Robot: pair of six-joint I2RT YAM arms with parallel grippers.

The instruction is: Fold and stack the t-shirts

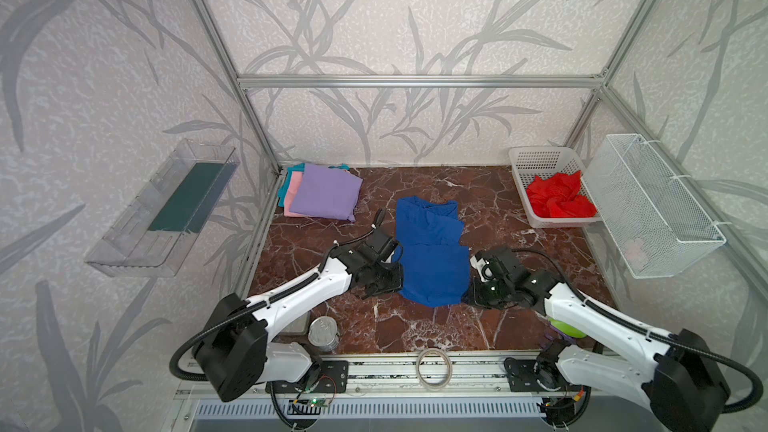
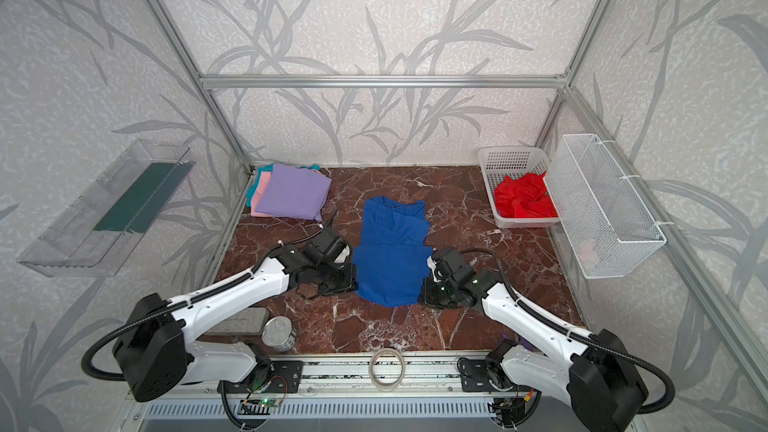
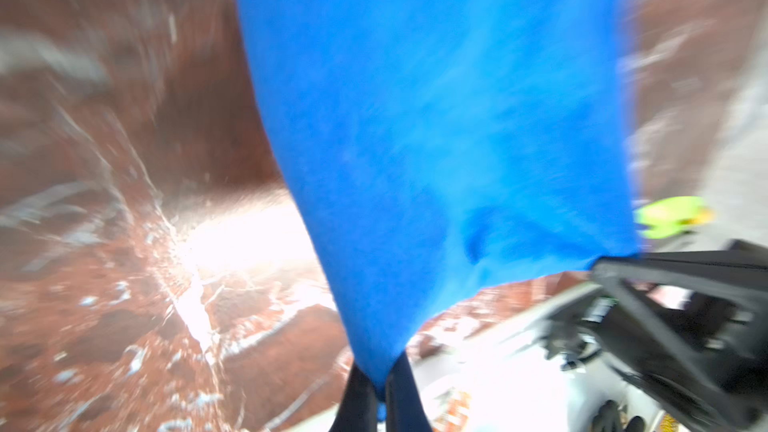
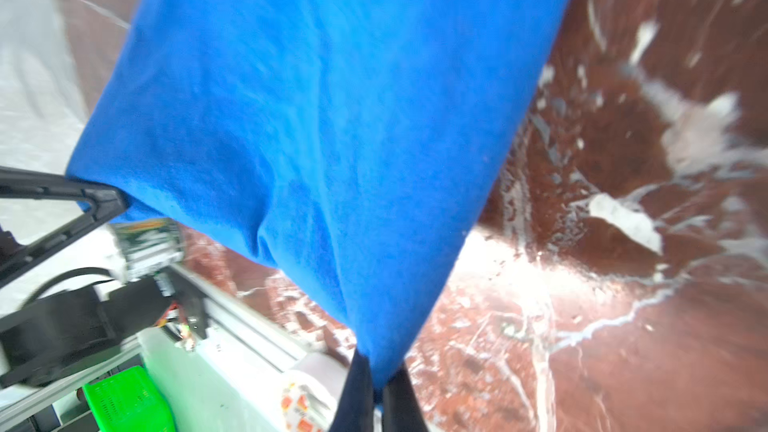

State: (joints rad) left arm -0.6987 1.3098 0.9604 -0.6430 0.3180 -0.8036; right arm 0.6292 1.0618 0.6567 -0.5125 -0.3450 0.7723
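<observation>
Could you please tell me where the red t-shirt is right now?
In both top views, the red t-shirt lies crumpled inside the white plastic basket at the far right corner, just beside the wall-mounted wire basket.

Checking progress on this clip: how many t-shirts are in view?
5. The blue shirt lies mid-table; the red shirt is crumpled in the white basket; the lavender shirt sits atop the pink shirt and teal shirt, far-left corner. More may hide under that stack.

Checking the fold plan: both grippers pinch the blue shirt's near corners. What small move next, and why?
Probably lift both corners together, toward the far end: left gripper and right gripper are shut on the blue shirt, whose other half lies flat.
</observation>
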